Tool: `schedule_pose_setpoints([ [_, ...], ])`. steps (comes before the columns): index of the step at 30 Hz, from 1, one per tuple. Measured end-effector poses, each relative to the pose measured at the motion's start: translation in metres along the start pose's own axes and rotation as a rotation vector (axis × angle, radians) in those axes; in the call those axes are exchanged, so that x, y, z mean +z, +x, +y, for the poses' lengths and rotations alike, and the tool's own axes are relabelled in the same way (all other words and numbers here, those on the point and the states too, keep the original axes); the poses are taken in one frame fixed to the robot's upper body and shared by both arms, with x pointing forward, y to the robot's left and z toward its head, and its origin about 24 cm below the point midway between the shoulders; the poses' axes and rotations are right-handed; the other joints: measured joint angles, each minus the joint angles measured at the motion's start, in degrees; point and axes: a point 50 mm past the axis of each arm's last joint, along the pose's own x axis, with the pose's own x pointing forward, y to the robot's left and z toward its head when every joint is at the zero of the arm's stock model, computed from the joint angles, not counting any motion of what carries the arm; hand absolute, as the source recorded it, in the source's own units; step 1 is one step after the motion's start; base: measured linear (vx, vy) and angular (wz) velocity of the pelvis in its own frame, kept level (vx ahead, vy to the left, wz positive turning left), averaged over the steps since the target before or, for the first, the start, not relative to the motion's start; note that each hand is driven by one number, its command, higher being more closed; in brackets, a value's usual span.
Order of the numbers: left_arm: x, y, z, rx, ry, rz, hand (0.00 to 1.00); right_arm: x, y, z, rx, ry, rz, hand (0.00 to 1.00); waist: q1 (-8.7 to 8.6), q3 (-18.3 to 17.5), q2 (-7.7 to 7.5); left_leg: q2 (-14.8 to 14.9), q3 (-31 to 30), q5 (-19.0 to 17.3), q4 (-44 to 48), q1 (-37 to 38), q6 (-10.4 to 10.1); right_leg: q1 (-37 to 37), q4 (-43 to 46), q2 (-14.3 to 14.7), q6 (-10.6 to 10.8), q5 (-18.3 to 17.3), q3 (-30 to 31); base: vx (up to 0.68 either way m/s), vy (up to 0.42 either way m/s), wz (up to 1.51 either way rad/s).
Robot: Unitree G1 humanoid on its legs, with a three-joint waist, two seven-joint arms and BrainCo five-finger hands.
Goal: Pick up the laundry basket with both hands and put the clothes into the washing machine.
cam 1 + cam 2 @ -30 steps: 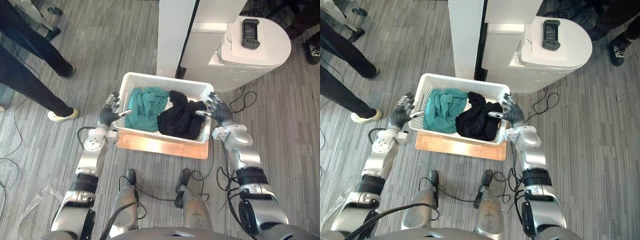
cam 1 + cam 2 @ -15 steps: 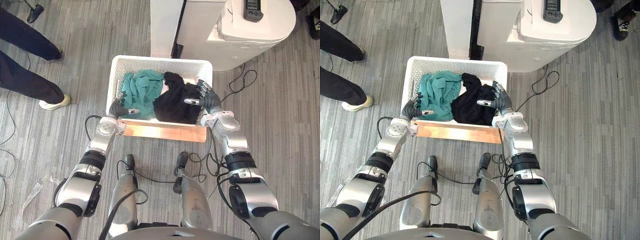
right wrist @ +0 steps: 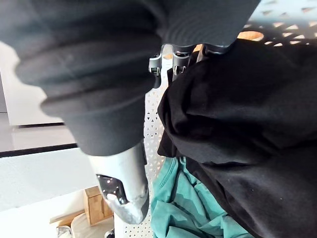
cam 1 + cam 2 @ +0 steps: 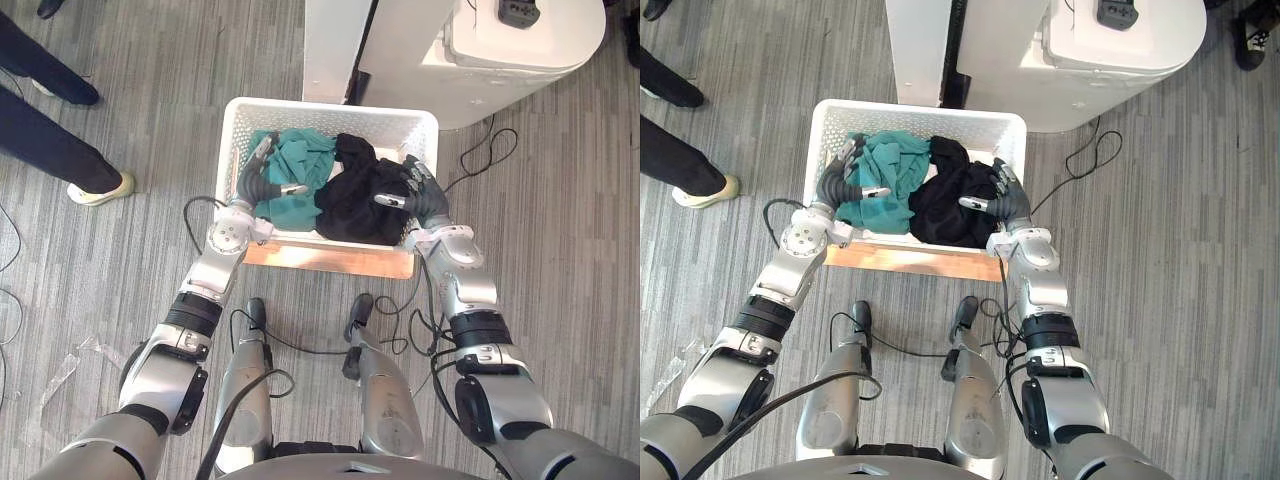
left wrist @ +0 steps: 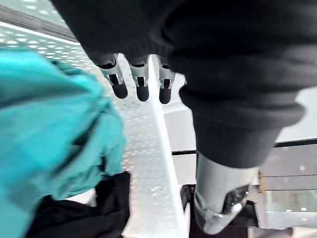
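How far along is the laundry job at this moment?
Done: left hand and right hand are at opposite sides of the laundry basket. In hand: taking hold; it sits on the wooden board. Left: lifting, then moving the teal garment and black garment into the washing machine.

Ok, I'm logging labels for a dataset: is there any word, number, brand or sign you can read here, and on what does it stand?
No text can be read anywhere.
Dark device on top of the washing machine: any marks on it are too small to read.
Washing machine body: plain white, no legible label.
Basket, teal cloth, black cloth: no print shows.
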Motion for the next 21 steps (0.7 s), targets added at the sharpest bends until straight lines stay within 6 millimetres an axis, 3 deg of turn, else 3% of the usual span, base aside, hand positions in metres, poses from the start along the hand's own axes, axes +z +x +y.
schedule_pose_setpoints([
  [4, 0.016, -0.009, -0.001, 0.001, -0.017, -0.089, 0.00, -0.008, -0.005, -0.001, -0.004, 0.006, 0.022, 0.00, 0.12, 0.0, 0.00, -0.2, -0.4, 0.2, -0.2, -0.3, 0.2, 0.0, 0.0, -0.1, 0.1, -0.1, -0.3, 0.00, 0.021, 0.07],
  [6, 0.035, -0.015, -0.001, 0.002, -0.026, -0.179, 0.00, -0.010, -0.011, -0.003, -0.017, 0.009, 0.017, 0.00, 0.17, 0.0, 0.00, -0.4, -0.8, 0.9, -0.9, -0.5, 0.2, 0.0, -0.2, -0.3, 0.1, -0.1, -1.1, 0.03, 0.030, 0.16],
  [11, 0.049, -0.021, -0.001, 0.007, -0.015, -0.249, 0.00, -0.013, -0.013, -0.002, -0.022, 0.002, 0.026, 0.00, 0.07, -0.1, -0.02, -0.6, -0.8, 0.9, -0.9, -0.5, 0.3, 0.0, -0.3, -0.4, 0.1, 0.0, -1.1, 0.01, 0.010, 0.00],
  [16, 0.044, -0.021, 0.008, 0.052, 0.044, -0.227, 0.00, -0.019, -0.017, -0.001, -0.021, 0.003, 0.046, 0.00, 0.10, -0.3, -0.08, -0.6, -0.7, 1.1, -1.3, -0.6, 0.3, 0.0, -0.9, -0.3, 0.1, 0.3, -1.0, 0.00, 0.000, 0.00],
  [21, 0.011, -0.011, 0.041, 0.218, 0.098, -0.048, 0.00, -0.017, -0.016, -0.001, -0.022, 0.004, 0.042, 0.00, 0.10, -0.8, -0.18, -0.8, -0.4, 2.0, -2.7, -0.6, 0.3, -0.5, -1.4, -0.3, 0.0, 0.8, -0.9, 0.00, 0.000, 0.00],
])
